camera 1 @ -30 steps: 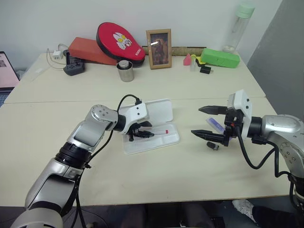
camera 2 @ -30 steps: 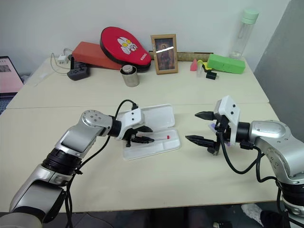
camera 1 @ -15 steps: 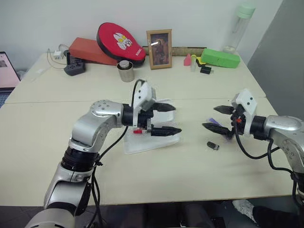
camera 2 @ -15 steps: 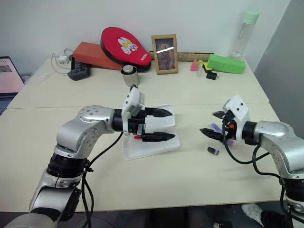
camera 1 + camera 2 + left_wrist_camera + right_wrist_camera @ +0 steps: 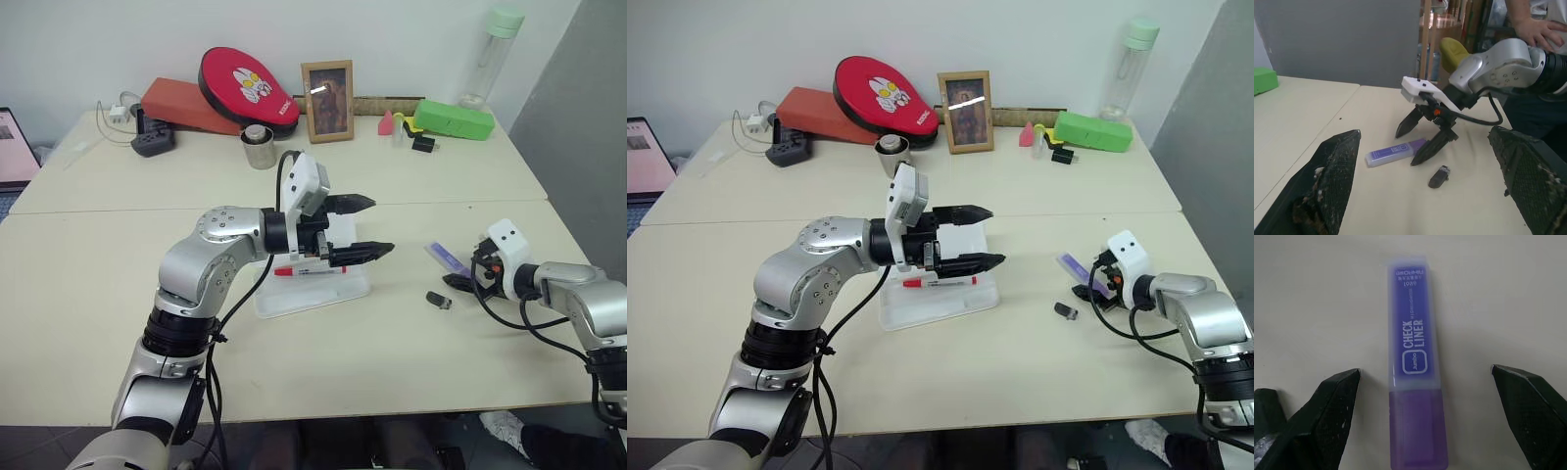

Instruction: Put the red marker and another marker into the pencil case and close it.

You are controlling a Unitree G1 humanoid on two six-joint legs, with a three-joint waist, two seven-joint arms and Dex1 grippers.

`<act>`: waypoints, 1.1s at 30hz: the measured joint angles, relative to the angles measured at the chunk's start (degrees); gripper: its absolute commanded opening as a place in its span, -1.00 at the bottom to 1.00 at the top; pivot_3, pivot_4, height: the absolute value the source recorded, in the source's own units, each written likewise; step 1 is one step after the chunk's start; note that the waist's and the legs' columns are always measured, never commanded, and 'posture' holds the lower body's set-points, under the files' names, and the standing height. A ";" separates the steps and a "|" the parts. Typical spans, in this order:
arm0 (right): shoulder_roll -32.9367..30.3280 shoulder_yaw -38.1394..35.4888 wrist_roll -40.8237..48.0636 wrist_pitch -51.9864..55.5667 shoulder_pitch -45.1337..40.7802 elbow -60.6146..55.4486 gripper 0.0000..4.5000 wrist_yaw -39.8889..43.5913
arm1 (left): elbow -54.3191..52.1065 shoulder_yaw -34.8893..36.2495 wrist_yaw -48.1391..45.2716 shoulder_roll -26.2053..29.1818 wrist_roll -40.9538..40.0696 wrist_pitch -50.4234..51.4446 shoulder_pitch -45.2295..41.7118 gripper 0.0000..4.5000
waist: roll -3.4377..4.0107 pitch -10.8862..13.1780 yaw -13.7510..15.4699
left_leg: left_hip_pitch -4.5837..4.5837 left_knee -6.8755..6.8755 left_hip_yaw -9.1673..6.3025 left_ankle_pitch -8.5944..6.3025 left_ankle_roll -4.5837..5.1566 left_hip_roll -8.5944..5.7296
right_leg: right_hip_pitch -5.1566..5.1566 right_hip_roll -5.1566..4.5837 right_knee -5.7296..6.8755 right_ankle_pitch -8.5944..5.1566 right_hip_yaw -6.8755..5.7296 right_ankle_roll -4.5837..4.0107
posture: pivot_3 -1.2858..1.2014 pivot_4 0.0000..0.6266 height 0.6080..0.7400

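Left gripper point(image 5: 364, 227) releases red marker point(image 5: 310, 270) into pencil case point(image 5: 323, 290), lifts open; right gripper point(image 5: 1425, 135) drops astride purple highlighter point(image 5: 1413, 396).

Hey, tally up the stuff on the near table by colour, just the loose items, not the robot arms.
White: 1, the open pencil case
Red and white: 1, the red marker lying in the case tray
Purple: 1, the highlighter between the open right gripper fingers
Black: 1, a small stub
Total: 4
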 measured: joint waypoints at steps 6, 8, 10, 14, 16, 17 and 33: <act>0.05 0.41 -1.19 -2.25 -0.82 2.24 0.48 0.78 | -0.02 -0.01 0.02 0.08 0.00 -0.97 0.01 1.00 | -0.01 -0.01 0.08 | 0.01 0.02 -0.01 0.00 0.00 0.00 | 0.05 -0.01 -0.01 0.02 -0.01 0.04 | 0.03 -0.52 1.00; 0.11 0.46 -1.24 -2.49 -0.82 2.31 0.33 1.11 | -0.02 -0.02 -0.01 0.19 0.01 -1.12 0.02 1.00 | -0.01 -0.01 0.09 | 0.01 0.02 -0.02 0.00 0.00 0.00 | 0.05 -0.01 -0.01 0.02 -0.01 0.04 | 0.03 -0.52 1.00; 0.15 0.46 -1.24 -2.45 -0.82 2.30 0.13 1.21 | -0.02 -0.02 -0.06 0.26 0.01 -1.25 0.03 1.00 | -0.01 -0.01 0.10 | 0.00 0.02 -0.02 0.00 0.00 0.00 | 0.05 -0.01 -0.01 0.02 -0.01 0.04 | 0.03 -0.52 1.00; 0.24 0.46 -1.24 -2.44 -0.84 2.29 -0.21 1.30 | -0.01 -0.04 -0.10 0.31 0.05 -2.10 0.03 1.00 | -0.01 -0.01 0.11 | 0.00 0.02 -0.02 0.00 -0.01 0.00 | 0.05 -0.01 -0.02 0.02 -0.01 0.04 | 0.03 -0.52 1.00; 0.25 0.46 -1.22 -2.40 -0.84 2.26 -0.37 1.40 | 0.00 -0.05 -0.12 0.31 0.10 -2.43 0.03 1.00 | -0.01 -0.01 0.11 | 0.00 0.02 -0.02 0.00 -0.01 0.00 | 0.05 -0.01 -0.02 0.02 -0.01 0.04 | 0.03 -0.52 1.00; 0.25 0.46 -1.22 -2.37 -0.84 2.24 -0.48 1.44 | 0.00 -0.05 -0.12 0.31 0.12 -2.60 0.03 1.00 | -0.01 -0.01 0.12 | 0.00 0.02 -0.02 0.00 -0.01 -0.01 | 0.05 -0.01 -0.02 0.02 -0.01 0.04 | 0.03 -0.52 1.00; 0.16 4.41 3.44 -6.92 -5.74 -15.21 -0.53 14.01 | -8.28 8.11 -0.22 17.49 0.66 0.09 19.60 1.00 | 0.07 0.00 -1.56 | 0.31 -0.16 -0.12 -0.01 0.01 0.25 | -0.04 0.08 -0.01 -0.01 0.47 -0.02 | 0.03 -0.52 1.00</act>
